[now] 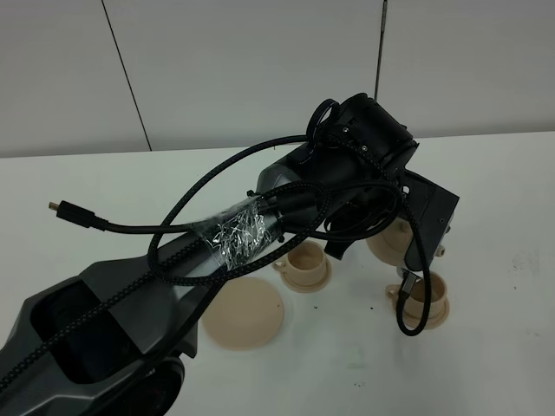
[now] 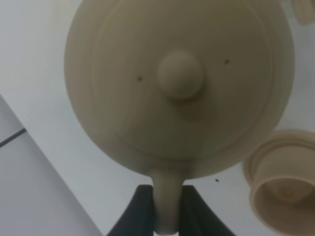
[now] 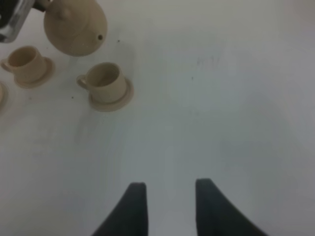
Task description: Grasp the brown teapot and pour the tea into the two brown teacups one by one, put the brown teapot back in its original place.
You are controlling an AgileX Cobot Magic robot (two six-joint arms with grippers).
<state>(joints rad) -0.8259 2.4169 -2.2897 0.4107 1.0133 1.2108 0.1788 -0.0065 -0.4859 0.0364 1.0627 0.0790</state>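
Observation:
The brown teapot (image 2: 179,83) fills the left wrist view, lid knob facing the camera. My left gripper (image 2: 167,204) is shut on its loop handle (image 2: 166,211). In the high view the arm hides most of the teapot (image 1: 384,247). From the right wrist view the teapot (image 3: 76,24) hangs tilted above the table, spout toward the nearer teacup (image 3: 106,83). The two brown teacups (image 1: 303,264) (image 1: 425,299) stand on their small saucers. The large flat saucer (image 1: 244,314), the original place, lies bare. My right gripper (image 3: 170,201) is open over bare table.
My left arm (image 1: 234,234) and its looping cables (image 1: 173,234) stretch across the middle of the high view, hiding part of the white table (image 1: 512,217). A wall (image 1: 260,61) runs along the table's far edge. The second cup (image 3: 27,64) stands left of the teapot.

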